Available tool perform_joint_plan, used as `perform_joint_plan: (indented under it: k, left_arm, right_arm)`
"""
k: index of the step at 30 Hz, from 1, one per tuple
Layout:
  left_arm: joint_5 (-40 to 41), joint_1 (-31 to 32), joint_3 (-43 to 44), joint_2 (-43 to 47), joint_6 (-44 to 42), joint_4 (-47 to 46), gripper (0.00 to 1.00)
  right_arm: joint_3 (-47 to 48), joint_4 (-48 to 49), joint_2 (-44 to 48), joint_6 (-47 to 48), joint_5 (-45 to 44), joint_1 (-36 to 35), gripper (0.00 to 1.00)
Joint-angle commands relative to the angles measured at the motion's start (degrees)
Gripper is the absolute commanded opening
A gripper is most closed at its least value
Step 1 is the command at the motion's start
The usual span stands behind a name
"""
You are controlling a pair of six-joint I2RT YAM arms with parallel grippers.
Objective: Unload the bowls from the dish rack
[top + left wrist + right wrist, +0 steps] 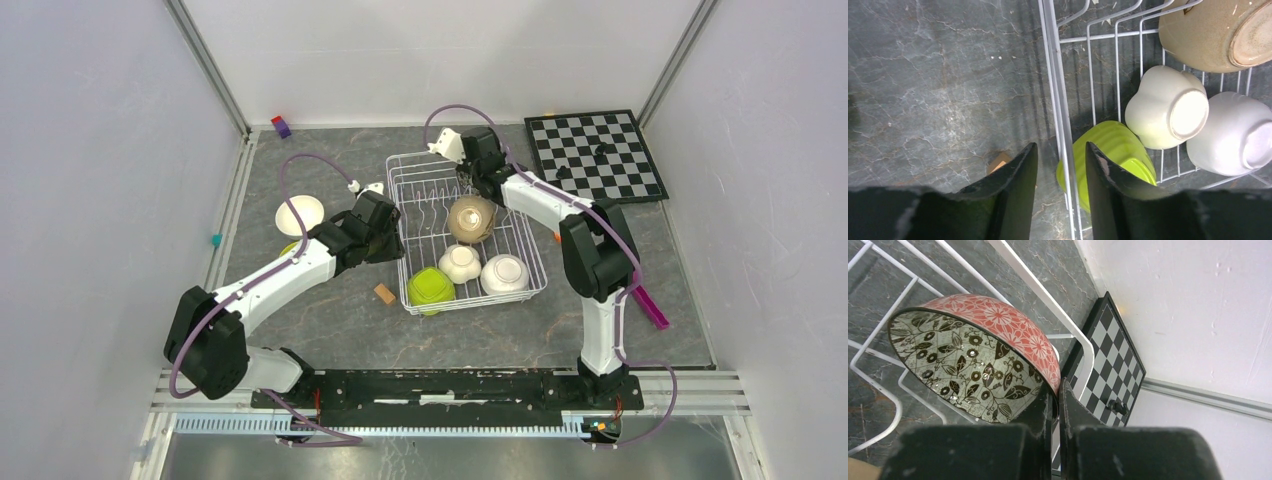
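Red-flowered bowl (998, 325), still resting in the dish rack (1023, 275), is pinched at its rim by the right gripper (1057, 388). The left gripper (1061, 148), fingers apart, straddles the rack's edge beside a green bowl (1118, 147).

Your overhead view takes in a dark grey, marble-veined tabletop (330, 320), boxed in by plain white walls (440, 50) at the back and on both sides. Metal posts (208, 65) rise at the two far corners. You see a black-and-white chessboard (590, 170) lying flat at the far right, with a few dark pieces on it. A purple block (283, 129) sits in the far left corner and a magenta bar (650, 307) lies near the right edge. The light is even and soft.
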State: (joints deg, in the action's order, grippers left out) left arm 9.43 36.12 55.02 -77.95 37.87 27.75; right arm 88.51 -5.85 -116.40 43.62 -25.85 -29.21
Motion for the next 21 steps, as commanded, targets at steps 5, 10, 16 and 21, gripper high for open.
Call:
perform_joint_plan:
  k: [5,10,16,21]
  left_arm:
    - [4.01,0.28,2.78,1.47,1.35,-0.59,0.56]
    - [4.34,0.27,4.44,-0.80,1.00,-1.31,0.56]
    - [5.07,0.19,6.01,-3.43,0.37,-2.88,0.53]
    - [5.99,0.19,7.55,-6.67,0.38,-2.88,0.43]
  right_arm:
    - [3.03,8.44,3.42,-0.88,-2.42,0.26,0.00]
    - [5.62,8.99,6.69,-4.34,-4.67,0.49,0.00]
    - [6.81,3.12,12.15,-15.08,-5.02,2.43,0.00]
    - [2.35,-2.27,19.33,-29.16,-2.34,6.15,0.00]
